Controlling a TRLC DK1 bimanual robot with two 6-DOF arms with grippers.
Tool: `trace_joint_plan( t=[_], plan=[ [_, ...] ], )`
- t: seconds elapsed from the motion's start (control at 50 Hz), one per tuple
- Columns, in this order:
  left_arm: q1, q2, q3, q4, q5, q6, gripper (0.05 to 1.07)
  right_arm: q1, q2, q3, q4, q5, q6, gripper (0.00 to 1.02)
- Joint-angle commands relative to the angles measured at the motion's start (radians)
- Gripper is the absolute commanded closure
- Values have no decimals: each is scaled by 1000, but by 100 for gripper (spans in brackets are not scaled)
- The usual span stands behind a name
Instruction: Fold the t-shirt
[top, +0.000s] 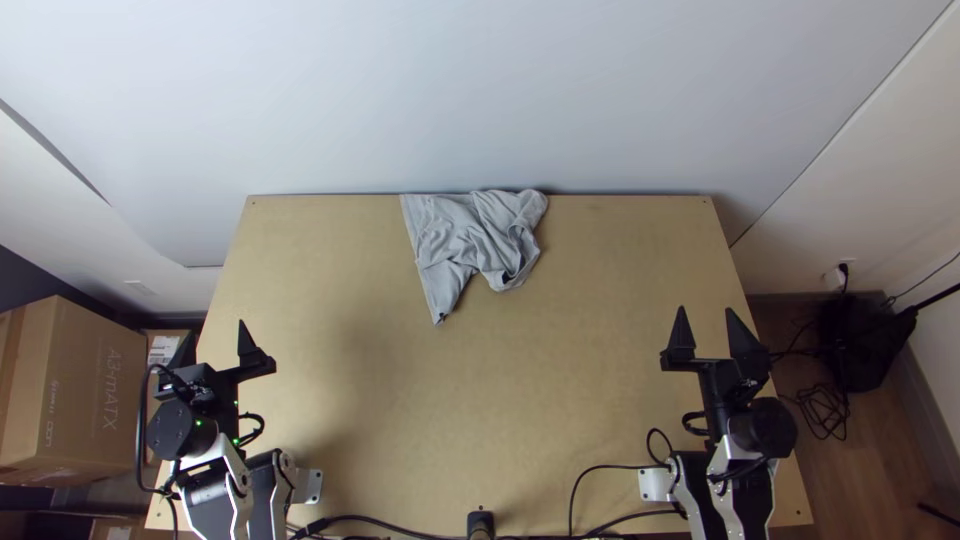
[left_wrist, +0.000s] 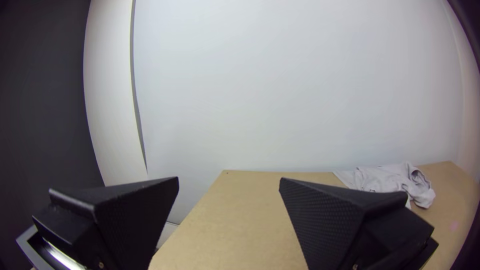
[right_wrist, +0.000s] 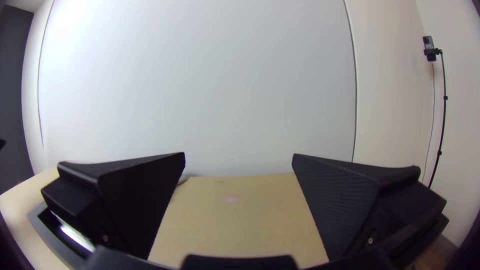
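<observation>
The grey T-shirt (top: 465, 235) lies bunched at the table's far edge, left of middle; no fold seen, all folding apparently left! Both the left pincer (top: 216, 348) and right pincer (top: 706, 325) are held wide, nothing gripped.

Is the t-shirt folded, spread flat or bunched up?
Bunched: the grey t-shirt lies crumpled, creased all over, at the table's far edge.

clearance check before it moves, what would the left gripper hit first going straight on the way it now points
Most likely the pale wall beyond the table; the grey t-shirt lies to the right of where the left gripper points. The gripper's height above the table is unclear, though.
</observation>
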Motion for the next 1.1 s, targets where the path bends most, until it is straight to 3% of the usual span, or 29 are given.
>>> trace_joint_plan(
  t=[0.0, 0.1, 0.38, 0.48, 0.76, 0.88, 1.08],
  plan=[
    [-4, 86, 80, -9, 4, -35, 10, 43, 114, 95, 28, 5, -35, 4],
    [-2, 186, 172, -57, 3, -61, 10, 106, 226, 166, 37, 7, -79, 4],
    [21, 334, 366, -176, 1, -72, 10, 291, 537, 351, 41, 62, -311, 4],
    [22, 380, 461, -262, 1, -89, 10, 343, 654, 446, 37, 70, -354, 4],
    [-24, 446, 694, -509, 23, -165, 10, 426, 971, 723, 13, 96, -342, 4],
    [-110, 471, 769, -630, 29, -204, 10, 465, 1125, 842, -38, 139, -311, 4],
    [-125, 483, 832, -728, 29, -234, 10, 531, 1349, 1032, -116, 178, -245, 4]
  ],
)
